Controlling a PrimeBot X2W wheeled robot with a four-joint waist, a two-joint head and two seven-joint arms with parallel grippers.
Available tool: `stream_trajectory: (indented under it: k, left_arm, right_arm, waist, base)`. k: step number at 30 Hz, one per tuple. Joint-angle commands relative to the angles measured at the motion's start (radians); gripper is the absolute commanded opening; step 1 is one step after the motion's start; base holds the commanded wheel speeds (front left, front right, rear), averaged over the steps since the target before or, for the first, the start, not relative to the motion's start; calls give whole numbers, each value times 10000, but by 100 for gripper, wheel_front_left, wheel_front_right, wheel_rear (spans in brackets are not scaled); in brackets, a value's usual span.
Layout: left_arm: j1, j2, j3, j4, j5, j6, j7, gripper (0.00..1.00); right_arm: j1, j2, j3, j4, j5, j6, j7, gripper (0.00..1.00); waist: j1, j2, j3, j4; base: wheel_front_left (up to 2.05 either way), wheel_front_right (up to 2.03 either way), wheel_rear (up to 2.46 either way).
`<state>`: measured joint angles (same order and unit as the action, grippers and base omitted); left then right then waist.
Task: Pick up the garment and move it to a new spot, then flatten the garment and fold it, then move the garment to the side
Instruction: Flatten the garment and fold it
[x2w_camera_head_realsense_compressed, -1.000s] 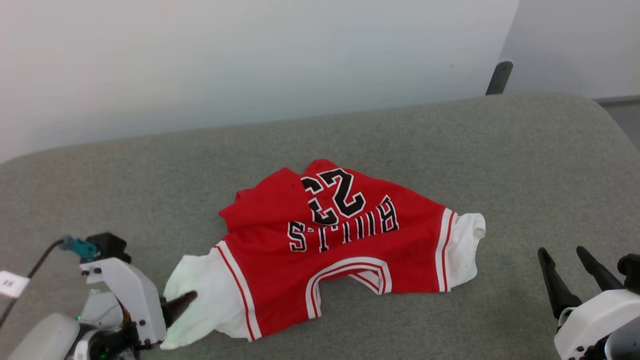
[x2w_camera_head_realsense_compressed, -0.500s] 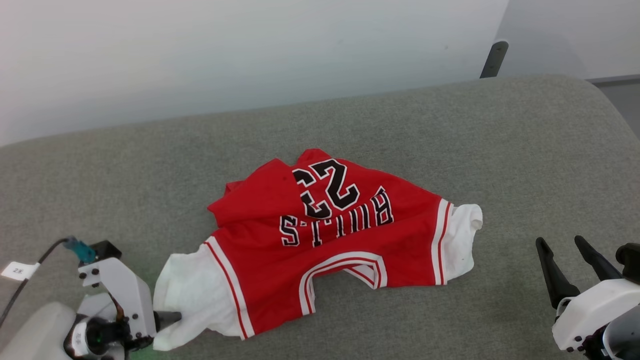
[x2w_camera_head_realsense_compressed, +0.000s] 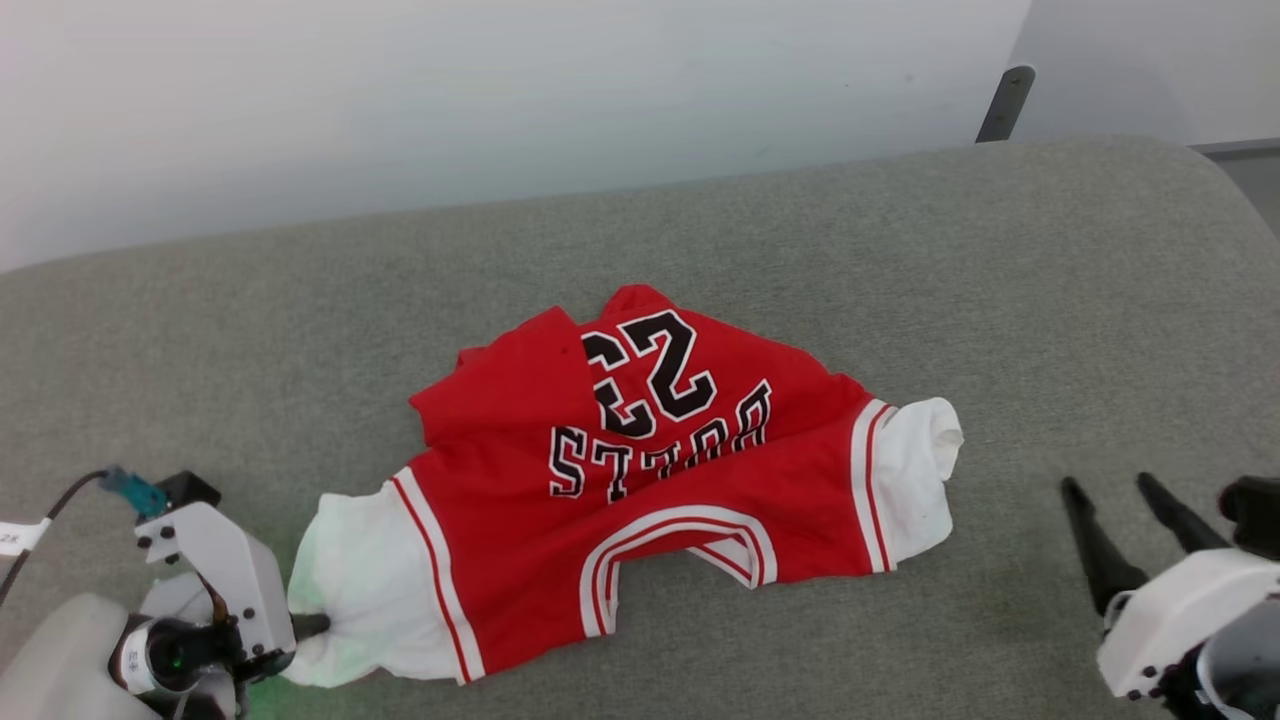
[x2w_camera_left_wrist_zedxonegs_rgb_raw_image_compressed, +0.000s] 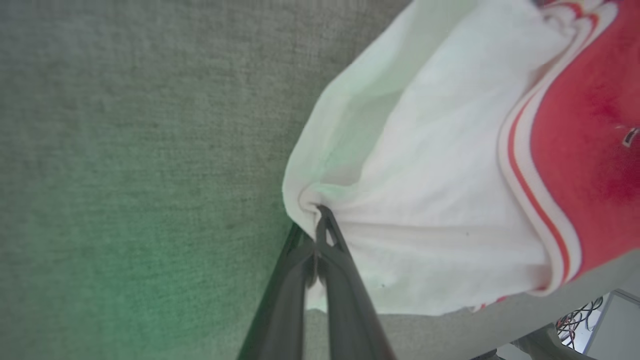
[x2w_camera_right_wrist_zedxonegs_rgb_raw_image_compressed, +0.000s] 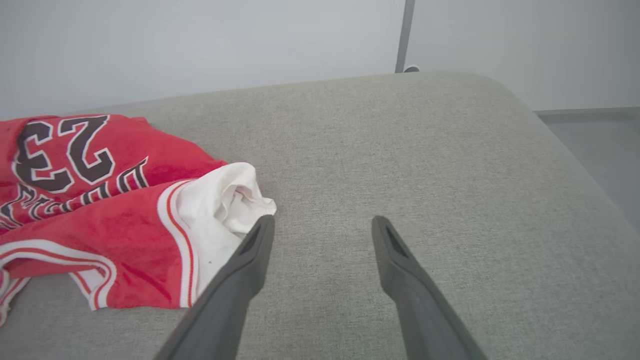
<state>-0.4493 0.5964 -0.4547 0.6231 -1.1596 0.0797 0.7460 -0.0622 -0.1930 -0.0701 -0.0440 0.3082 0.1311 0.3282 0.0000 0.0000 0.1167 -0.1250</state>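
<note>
The garment has a bright red body and white short sleeves, each edged by a white band with a thin red stripe. The same red-and-white trim rings the neck opening. A black "23" and black lettering, both outlined in white, run across the red. The worktop is a mottled grey-green weave, tinted green near the left claw. That claw and the right claw have near-black fingers on white housings. The far wall is pale off-white.
</note>
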Motion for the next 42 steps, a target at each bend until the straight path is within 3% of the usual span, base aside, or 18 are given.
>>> stream_trajectory:
  k: [1, 10, 24, 25, 26, 32, 42]
  left_arm:
    - [-24, -265, -103, 193, 99, -46, -185, 0]
    - [-562, -584, -273, 484, 289, -427, -456, 0]
    - [-1223, -1100, -597, 885, 545, -846, -648, 0]
    - [-1254, -1135, -606, 934, 545, -886, -663, 0]
    - [-1281, -1158, -618, 988, 554, -919, -672, 0]
    - [-1517, -1192, -629, 1252, 573, -1028, -713, 0]
    - [-2786, -781, -864, 497, 911, -864, 152, 0]
  right_arm:
    - [-153, -71, 174, 16, 161, -6, 168, 100]
    - [-937, -545, 1404, 700, 867, -6, 1811, 100]
    - [-2199, -754, 2319, 3427, 1060, -6, 2632, 100]
    - [-2273, -779, 2391, 3653, 1064, -6, 2660, 79]
    - [-2337, -799, 2455, 3889, 1069, -6, 2714, 0]
    - [-2715, -884, 2520, 4561, 1310, -6, 2934, 0]
    - [-3627, -1450, 2132, 3167, 2473, -6, 3705, 0]
  waist:
    - [0, 0, 50, 55]
    - [0, 0, 343, 421]
    - [0, 0, 615, 1071]
    - [0, 0, 620, 1104]
    - [0, 0, 623, 1138]
    - [0, 0, 539, 1267]
    - [0, 0, -94, 1370]
  base:
    - [0, 0, 0]
    - [0, 0, 0]
    - [0, 0, 0]
    - [0, 0, 0]
    - [0, 0, 0]
    - [0, 0, 0]
    - [0, 0, 0]
